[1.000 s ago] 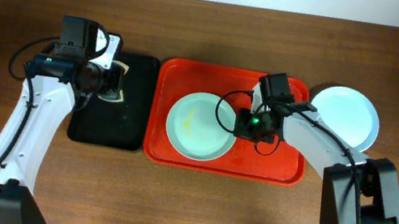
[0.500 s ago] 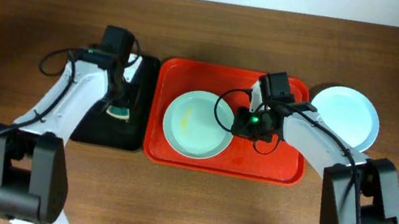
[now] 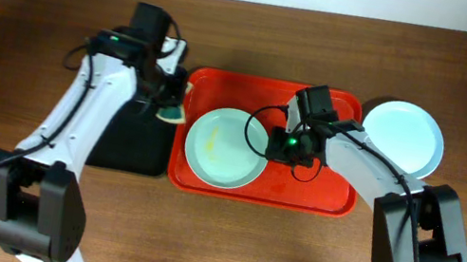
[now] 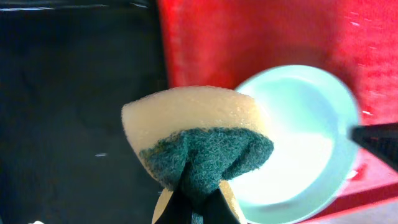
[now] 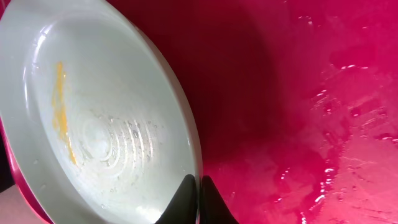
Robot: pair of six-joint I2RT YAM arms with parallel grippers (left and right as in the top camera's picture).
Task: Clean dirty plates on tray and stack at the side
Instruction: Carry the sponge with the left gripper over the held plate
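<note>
A pale mint green plate (image 3: 224, 149) with yellow smears lies in the red tray (image 3: 318, 196); it also shows in the right wrist view (image 5: 93, 124) and the left wrist view (image 4: 298, 143). My right gripper (image 3: 276, 144) is shut on its right rim, seen in the right wrist view (image 5: 198, 193). My left gripper (image 3: 170, 105) is shut on a yellow and green sponge (image 4: 196, 140) held above the tray's left edge, beside the plate. A pale blue plate (image 3: 404, 134) sits on the table right of the tray.
A smaller black tray (image 3: 129, 146) lies left of the red tray, under my left arm. The red tray's floor (image 5: 311, 93) is wet and glossy. Brown wooden table all around.
My left gripper has lifted the sponge from the black tray and carried it right to the red tray's left edge. The mint plate has shifted slightly left with my right gripper.
</note>
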